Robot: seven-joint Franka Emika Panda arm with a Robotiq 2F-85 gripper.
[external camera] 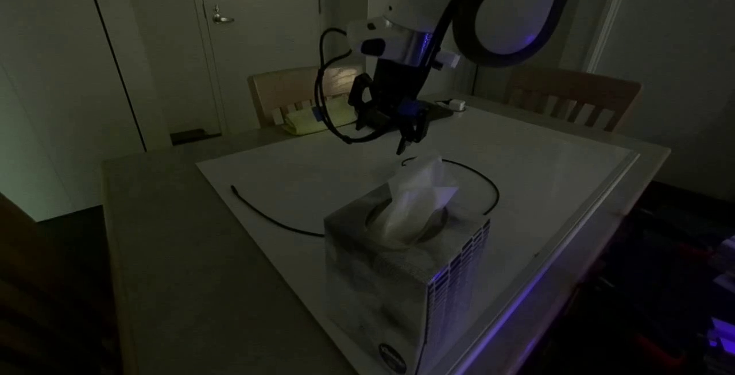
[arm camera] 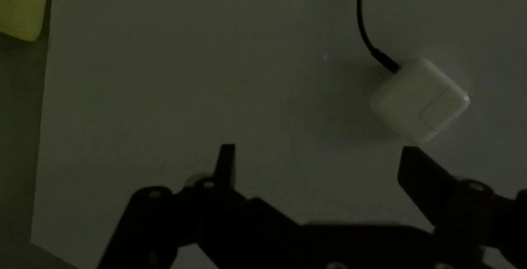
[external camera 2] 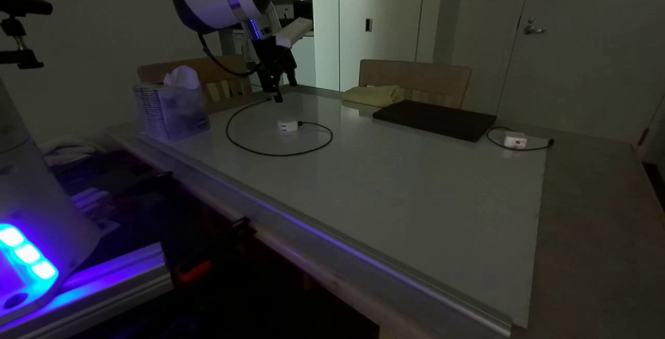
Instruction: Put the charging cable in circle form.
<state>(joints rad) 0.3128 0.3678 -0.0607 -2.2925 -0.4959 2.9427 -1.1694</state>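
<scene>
— Hanging over the white board (external camera 2: 410, 199), end effector (arm camera: 319, 148): fingers (arm camera: 426, 176) spread apart, nothing between them. What lies nearest?

— White plug (arm camera: 419, 100), just past one fingertip in the wrist view; touching or not, can't tell. From it runs the charging cable (external camera 2: 280, 155), in an exterior view a wide bend on the board, held by nothing.

— Circle yet?

— Partway, I'd judge. Bend looks rounded, but the free end (external camera: 234, 190) and the plug end stand apart, so the ring isn't closed. Left to do: draw the ends together, even out the round.

— Anything in the way?

— Tissue box (external camera: 376, 283). Hides a stretch of cable in an exterior view. Near the bend, apart from it; might get bumped if the bend swings that way.

— Farther out?

— Black pad (external camera 2: 435, 119), yellow-green cloth (external camera 2: 371, 96) beside it, wooden chair (external camera 2: 431, 75) behind. Second cord (external camera 2: 550, 143) with its own white block (external camera 2: 515, 140) just off the pad; easy to confuse, I'd guess. All well apart from the bend, so little hindrance likely. Desk (external camera 2: 582, 225) shows past the board's edge. Light dim.
</scene>
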